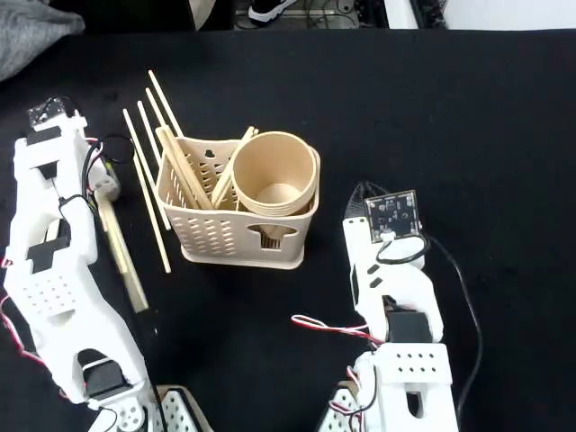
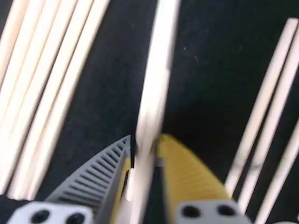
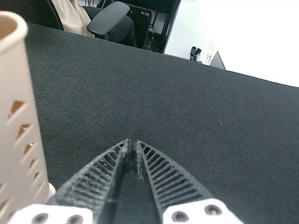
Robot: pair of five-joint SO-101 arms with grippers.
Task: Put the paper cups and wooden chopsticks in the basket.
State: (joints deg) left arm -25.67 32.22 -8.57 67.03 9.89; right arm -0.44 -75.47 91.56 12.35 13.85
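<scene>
Left gripper (image 2: 145, 142): pressed together on one wooden chopstick (image 2: 156, 70), pinched between the grey finger and the yellow one. The stick is broad (possibly an unsplit pair; the wrist view is too close to say). In the high view it runs from the gripper back along the left arm toward the near table edge, roughly parallel to the longest of the loose chopsticks (image 1: 146, 187).

Right gripper (image 3: 132, 145): fingers closed tip to tip, pinching nothing. It is held well above the black table (image 1: 468, 117), with the basket wall just beside it.

Basket (image 1: 236, 236): mid-table, between the two arms. Stacked paper cups (image 1: 274, 171) stand upright in the half nearer the right arm. Several basket chopsticks (image 1: 184, 171) lean in the other half, tips out over the rim. The loose chopsticks lie flat on the cloth beside the wall facing the left arm, and a few reach past the far corner.

Relation that matters: the basket lies sideways from the left gripper, across the loose sticks, and the held stick's long axis runs along the basket wall, not toward it. Judgement: cups done, chopsticks partly done. The next move calls for lifting, swinging over the rim and tipping the stick end-down into the chopstick half. The left arm is nearer to everything left to fetch.
</scene>
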